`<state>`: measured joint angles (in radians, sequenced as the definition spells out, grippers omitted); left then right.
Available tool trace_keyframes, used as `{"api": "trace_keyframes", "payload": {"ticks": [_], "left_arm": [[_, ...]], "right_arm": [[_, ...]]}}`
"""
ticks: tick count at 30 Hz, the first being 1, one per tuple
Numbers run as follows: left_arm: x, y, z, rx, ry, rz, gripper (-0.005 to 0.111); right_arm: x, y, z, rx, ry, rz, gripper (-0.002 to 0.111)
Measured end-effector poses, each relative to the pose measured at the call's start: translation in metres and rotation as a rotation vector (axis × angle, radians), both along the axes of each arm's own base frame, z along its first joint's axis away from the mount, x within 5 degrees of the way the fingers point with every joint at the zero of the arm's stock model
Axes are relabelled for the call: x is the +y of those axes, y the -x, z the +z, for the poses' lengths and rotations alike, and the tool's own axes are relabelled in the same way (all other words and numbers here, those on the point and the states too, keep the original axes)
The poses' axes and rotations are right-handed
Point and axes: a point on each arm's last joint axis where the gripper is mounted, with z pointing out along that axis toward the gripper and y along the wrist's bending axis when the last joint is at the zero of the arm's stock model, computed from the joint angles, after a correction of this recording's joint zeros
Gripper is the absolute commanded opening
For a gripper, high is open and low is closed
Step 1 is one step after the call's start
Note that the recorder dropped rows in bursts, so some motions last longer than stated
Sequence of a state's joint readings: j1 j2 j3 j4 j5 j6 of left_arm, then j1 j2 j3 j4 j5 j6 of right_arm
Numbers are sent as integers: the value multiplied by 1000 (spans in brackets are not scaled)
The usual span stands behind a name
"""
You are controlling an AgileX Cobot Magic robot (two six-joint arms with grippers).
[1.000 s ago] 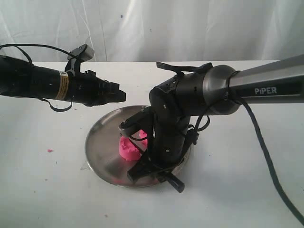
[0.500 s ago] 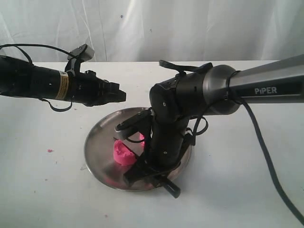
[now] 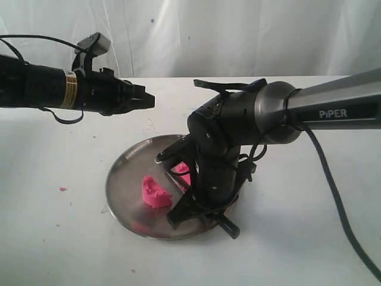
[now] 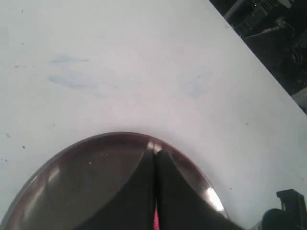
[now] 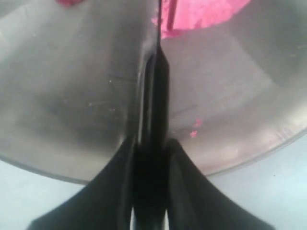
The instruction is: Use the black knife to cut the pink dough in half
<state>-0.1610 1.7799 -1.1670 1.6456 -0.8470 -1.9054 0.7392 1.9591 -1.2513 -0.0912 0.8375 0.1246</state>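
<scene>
The pink dough (image 3: 156,192), judged soft, light and sticky, lies in two pieces on the steel plate (image 3: 122,173) at mid desk (image 3: 59,238). The stiff black knife (image 5: 156,76) is best taken by its handle, and it is gripped there by the right claw (image 5: 151,143). The left claw (image 4: 154,152) is closed and hangs over the plate's far left.

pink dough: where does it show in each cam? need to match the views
Exterior: pink dough lies on the steel plate, just left of the right arm; a second piece peeks out beside that arm.
Left wrist: only a pink sliver, likely the dough, between the shut jaws.
Right wrist: dough sits past the black knife tip.
Shared landmark: the steel plate.
</scene>
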Motion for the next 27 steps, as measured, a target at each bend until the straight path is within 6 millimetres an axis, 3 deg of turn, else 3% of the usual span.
{"api": "trace_keyframes", "payload": {"ticks": [14, 27], "left_arm": [[4, 25, 63, -168, 24, 3, 0], [9, 44, 97, -265, 13, 15, 0]], "right_arm": [[-3, -4, 4, -55, 15, -34, 0], [-5, 4, 73, -220, -230, -109, 0]]}}
